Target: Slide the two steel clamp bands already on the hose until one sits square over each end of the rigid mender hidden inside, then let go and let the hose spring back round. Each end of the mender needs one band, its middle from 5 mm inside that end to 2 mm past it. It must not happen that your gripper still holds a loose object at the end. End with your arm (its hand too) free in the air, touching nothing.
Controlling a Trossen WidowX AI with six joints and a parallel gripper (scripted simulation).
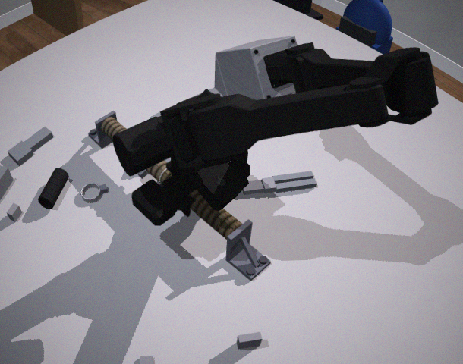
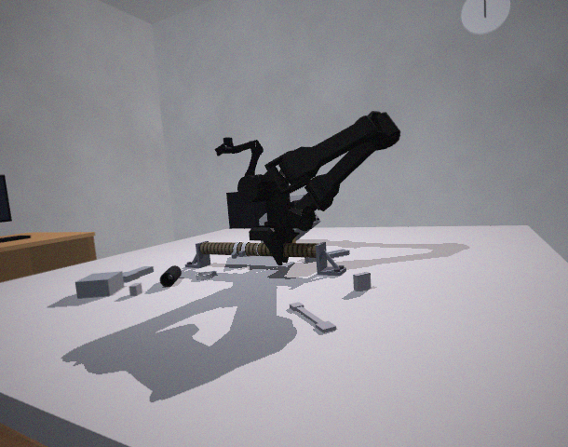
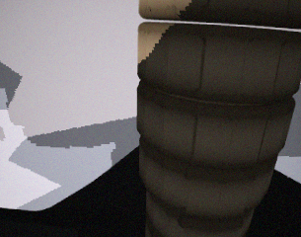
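Observation:
A ribbed tan hose (image 1: 218, 220) (image 2: 217, 248) (image 3: 216, 125) lies level between two grey brackets, one at each end (image 1: 245, 250) (image 1: 102, 131) (image 2: 330, 264) (image 2: 200, 257). My gripper (image 1: 184, 196) (image 2: 277, 255) (image 3: 185, 150) is shut on the hose a little towards the near bracket, with a dark finger on each side. Pale steel bands (image 2: 239, 249) show on the hose just left of the gripper in the exterior view. One band (image 1: 161, 174) peeks out under the wrist in the top view. The mender inside the hose is hidden.
A black cylinder (image 1: 53, 188) (image 2: 169, 276) and a loose ring clamp (image 1: 91, 192) lie left of the hose. Grey blocks (image 1: 29, 145) (image 1: 14, 211) (image 2: 99, 283) lie further left. A flat grey bar (image 1: 286, 182) lies behind the hose. A small block (image 1: 248, 339) (image 2: 361, 281) and a dog-bone bar (image 2: 313, 318) lie in front. The arm's base (image 1: 244, 70) stands behind.

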